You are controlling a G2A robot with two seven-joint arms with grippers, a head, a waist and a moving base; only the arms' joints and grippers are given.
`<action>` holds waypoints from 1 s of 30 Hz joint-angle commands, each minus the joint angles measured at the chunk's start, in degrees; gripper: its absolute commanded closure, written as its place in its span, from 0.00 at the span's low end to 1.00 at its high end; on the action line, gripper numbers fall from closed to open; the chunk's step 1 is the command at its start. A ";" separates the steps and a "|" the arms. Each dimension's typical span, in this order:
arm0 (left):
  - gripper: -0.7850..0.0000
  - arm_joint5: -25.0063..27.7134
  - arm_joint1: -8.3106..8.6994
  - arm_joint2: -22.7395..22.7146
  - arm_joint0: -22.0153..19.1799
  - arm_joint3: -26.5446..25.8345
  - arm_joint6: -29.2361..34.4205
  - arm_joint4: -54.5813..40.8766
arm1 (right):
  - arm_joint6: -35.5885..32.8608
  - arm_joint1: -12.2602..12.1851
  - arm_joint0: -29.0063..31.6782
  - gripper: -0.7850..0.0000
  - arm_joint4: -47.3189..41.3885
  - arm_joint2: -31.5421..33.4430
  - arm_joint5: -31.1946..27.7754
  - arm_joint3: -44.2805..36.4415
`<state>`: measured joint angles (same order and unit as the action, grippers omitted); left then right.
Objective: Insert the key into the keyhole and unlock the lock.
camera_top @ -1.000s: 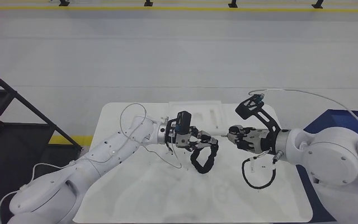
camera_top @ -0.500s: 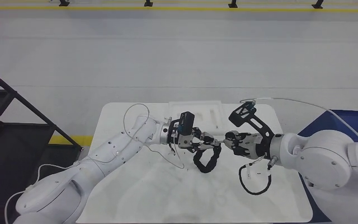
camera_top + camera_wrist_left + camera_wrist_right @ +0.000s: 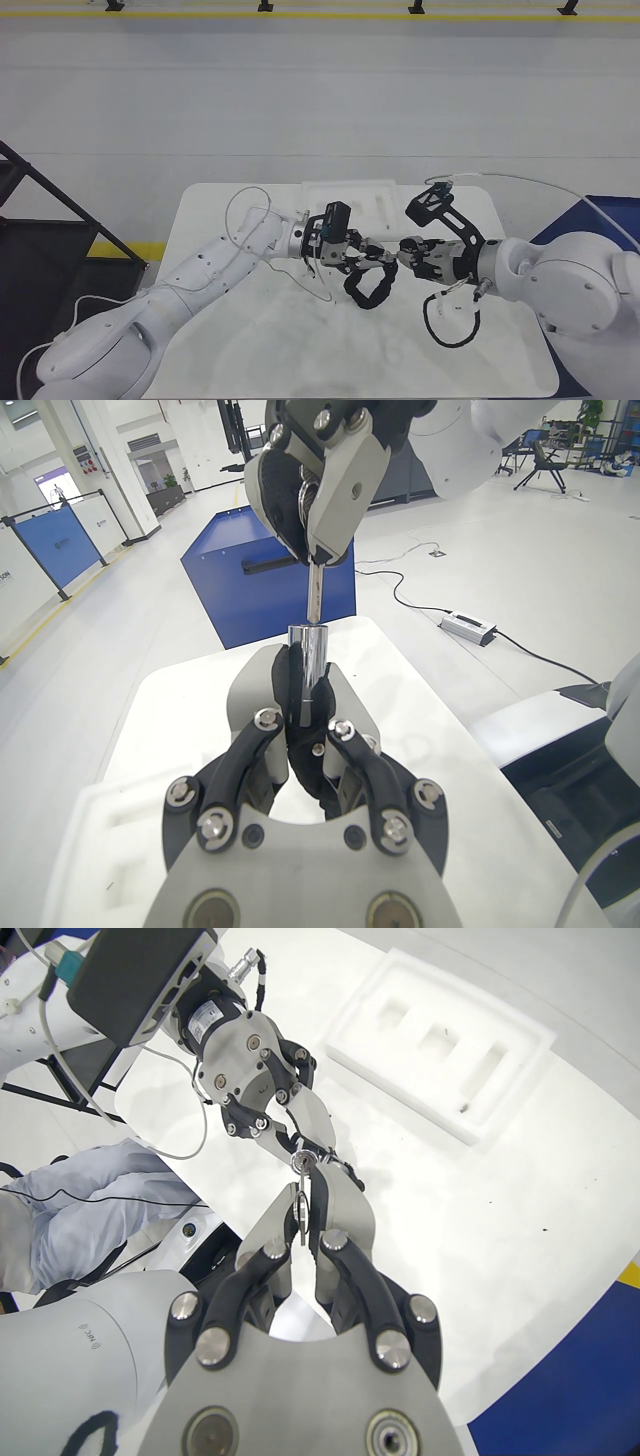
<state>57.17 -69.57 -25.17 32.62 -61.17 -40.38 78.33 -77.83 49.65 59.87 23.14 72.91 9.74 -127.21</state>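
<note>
Above the white worktop (image 3: pixel 400 700), my left fingers (image 3: pixel 248 687) clench the chrome cylinder lock (image 3: pixel 309 650); my right fingers (image 3: pixel 345 490) pinch the slim silver key (image 3: pixel 314 592), its tip right at the lock's end face.

Key (image 3: pixel 314 592) head buried between the pads of the right gripper (image 3: pixel 320 556). Lower part of lock (image 3: pixel 307 650) hidden inside the left gripper (image 3: pixel 303 680). Can't tell if key tip is in the keyhole (image 3: pixel 302 1158) or only touching it. Top view: both too small.
</note>
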 commanded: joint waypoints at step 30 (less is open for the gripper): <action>1.00 -1.03 -1.01 -3.26 1.21 -0.77 -5.01 9.89 | -1.86 0.11 -3.52 1.00 -5.24 -2.76 5.53 5.58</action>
<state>56.31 -70.58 -28.36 33.79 -61.94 -45.07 87.80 -79.48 49.73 56.66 18.13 70.39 15.17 -121.91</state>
